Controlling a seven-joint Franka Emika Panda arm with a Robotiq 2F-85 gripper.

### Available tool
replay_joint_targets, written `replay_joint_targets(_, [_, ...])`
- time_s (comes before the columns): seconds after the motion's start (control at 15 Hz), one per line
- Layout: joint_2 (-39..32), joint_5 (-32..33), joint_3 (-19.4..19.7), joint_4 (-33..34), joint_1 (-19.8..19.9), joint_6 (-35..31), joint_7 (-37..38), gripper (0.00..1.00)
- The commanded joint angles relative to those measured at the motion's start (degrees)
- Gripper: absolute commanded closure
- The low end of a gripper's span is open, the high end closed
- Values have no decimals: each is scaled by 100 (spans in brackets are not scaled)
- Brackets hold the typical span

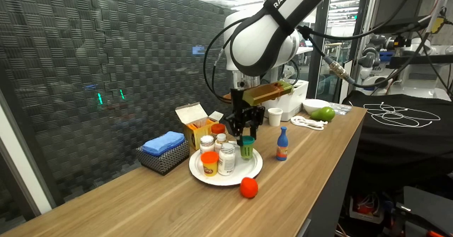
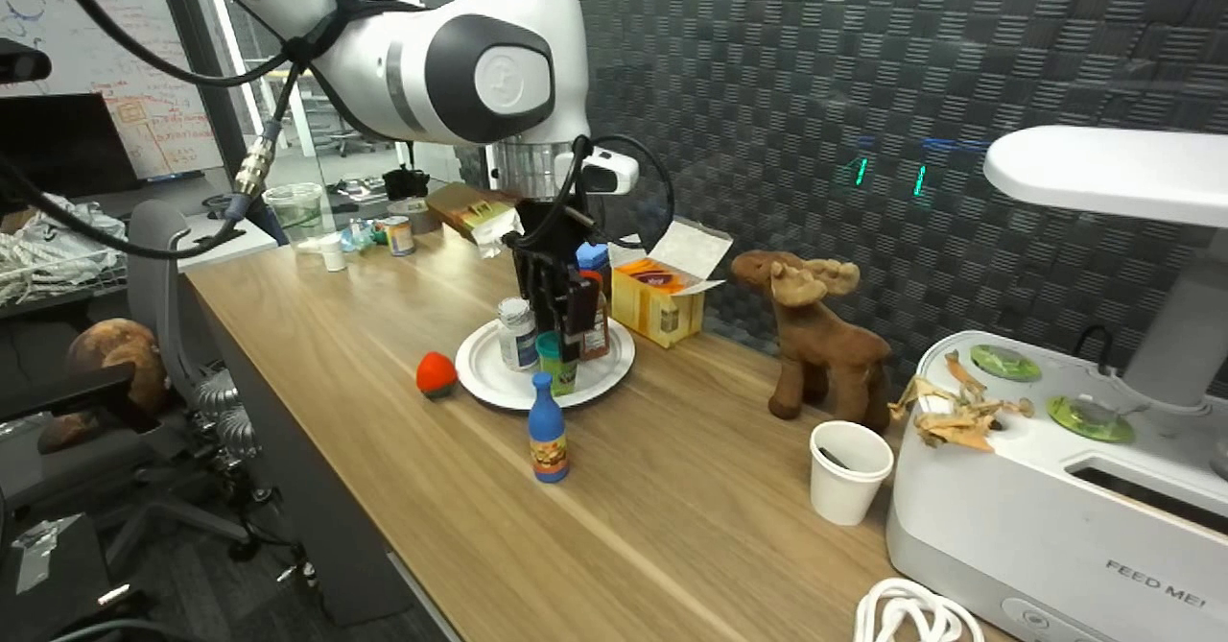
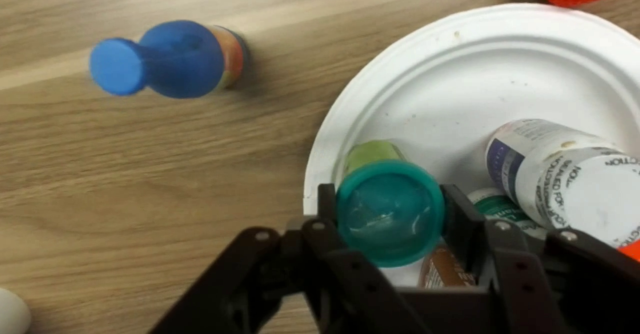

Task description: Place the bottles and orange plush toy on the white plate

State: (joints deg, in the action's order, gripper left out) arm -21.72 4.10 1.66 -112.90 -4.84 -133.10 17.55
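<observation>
Clasping the teal-lidded tub (image 1: 247,149) between its jaws, the gripper (image 3: 389,199) seems at the setting-down step, white plate (image 3: 450,92) beneath. Next it should let go, then fetch the blue bottle (image 1: 282,145) and orange plush toy (image 1: 248,187), both well apart from the jaws.

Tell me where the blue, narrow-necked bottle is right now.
In an exterior view, the blue, narrow-necked bottle stands upright on the wood-grain counter, right of the round white plate. The wrist view shows it at upper left.
</observation>
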Motion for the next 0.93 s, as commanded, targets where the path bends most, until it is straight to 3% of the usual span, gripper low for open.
replay_joint_targets(0.0, [-210,-248,-69,325,-11,-85,63,71])
replay_joint_targets(0.73, [-407,257,154,496,-184,-388,257,71])
replay_joint_targets(0.8, [-405,268,129,485,-175,-408,201,40])
replay_joint_targets(0.87, [-403,316,136,481,-189,-417,212,20])
